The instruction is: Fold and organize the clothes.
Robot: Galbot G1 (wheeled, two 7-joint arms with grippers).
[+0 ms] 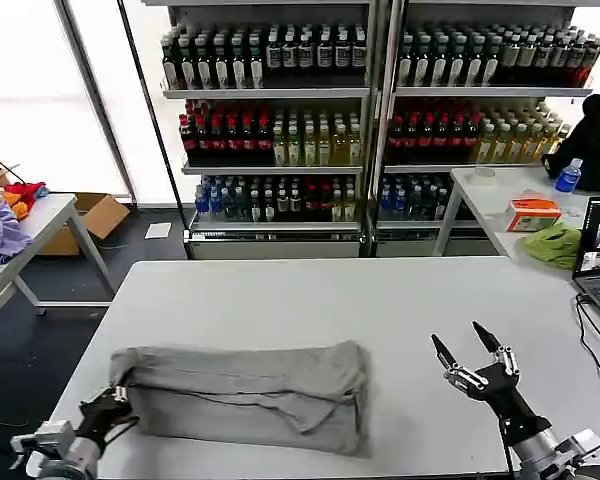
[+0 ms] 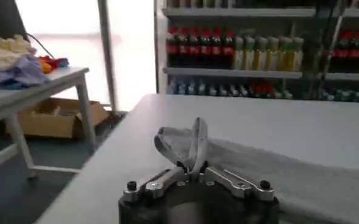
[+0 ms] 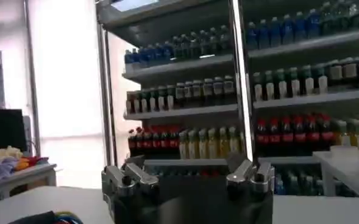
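On white table, crumpled folded grey shirt, left gripper pinching corner.

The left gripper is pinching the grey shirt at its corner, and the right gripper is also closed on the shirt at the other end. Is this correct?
Not quite. The left gripper does pinch a corner of the grey shirt, as the left wrist view confirms. But the head view shows the right gripper open, fingers spread, away from the shirt's other end and holding nothing.
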